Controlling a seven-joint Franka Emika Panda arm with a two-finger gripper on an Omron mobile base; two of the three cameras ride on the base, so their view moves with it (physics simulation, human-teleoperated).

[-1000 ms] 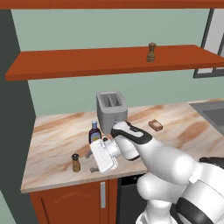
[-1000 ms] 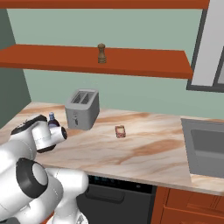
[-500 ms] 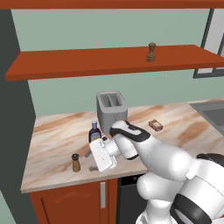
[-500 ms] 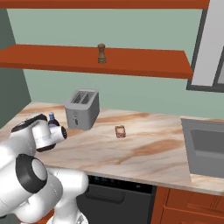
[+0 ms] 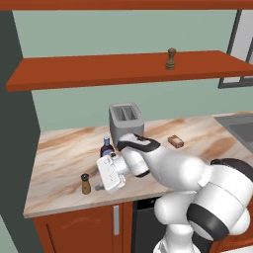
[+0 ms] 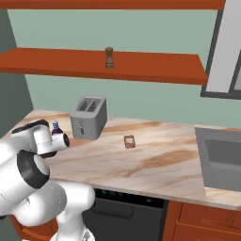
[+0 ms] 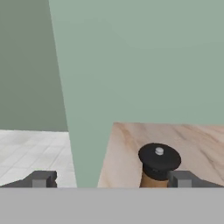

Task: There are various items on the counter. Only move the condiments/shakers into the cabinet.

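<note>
On the counter [image 5: 64, 158], near its front edge, stands the light-wood shaker [image 5: 86, 184] with a black top. My gripper [image 5: 97, 179] is open just right of it, fingers pointing at it. In the hand view the shaker [image 7: 158, 164] is low and close, partly behind the right fingertip [image 7: 183, 178], and the open gripper [image 7: 112, 179] holds nothing. The dark sauce bottle [image 5: 106, 147] stands behind my hand; its cap [image 6: 55, 125] peeks over the arm. The brown mill [image 5: 171, 58] [image 6: 109, 57] stands on the cabinet shelf [image 5: 99, 69] [image 6: 155, 66].
A grey toaster [image 5: 126, 121] [image 6: 88, 117] sits at the back of the counter [image 6: 155, 160]. A small orange-brown block [image 5: 175, 142] [image 6: 129, 141] lies to its right. A sink [image 6: 223, 155] is at the far right. The counter's left end meets a dark wall [image 5: 17, 148].
My hand has edged slightly left toward the light-wood shaker. The jaws have stayed open, and nothing on the counter has moved.
</note>
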